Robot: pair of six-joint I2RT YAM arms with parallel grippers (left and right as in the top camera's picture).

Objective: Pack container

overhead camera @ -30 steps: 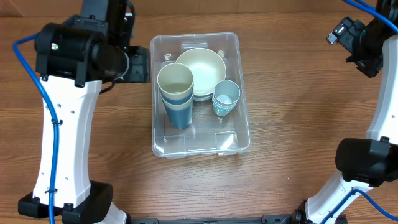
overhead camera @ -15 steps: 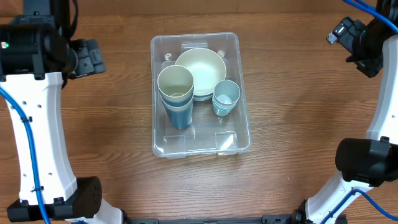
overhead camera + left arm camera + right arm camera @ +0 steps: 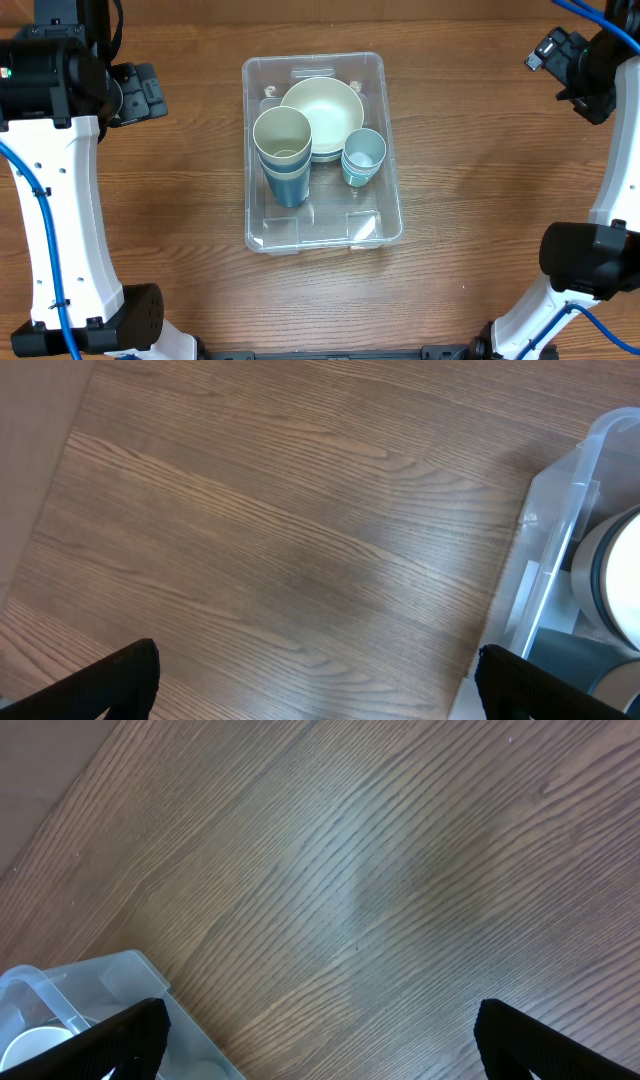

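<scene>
The clear plastic container (image 3: 264, 236) sits in the middle of the wooden table. Inside it are a cream bowl (image 3: 325, 110), a stack of tall blue cups (image 3: 283, 150) with cream insides, and small light-blue cups (image 3: 363, 156). The container's corner shows in the left wrist view (image 3: 560, 550) and in the right wrist view (image 3: 90, 985). My left gripper (image 3: 320, 685) is open and empty, above bare table left of the container. My right gripper (image 3: 320, 1035) is open and empty, above bare table right of the container.
The left arm (image 3: 60, 150) stands at the left edge of the table and the right arm (image 3: 600, 150) at the right edge. Bare wood lies on both sides of the container.
My left arm has swung away from the container's upper left corner to the far left. The right arm and the container's contents have not moved.
</scene>
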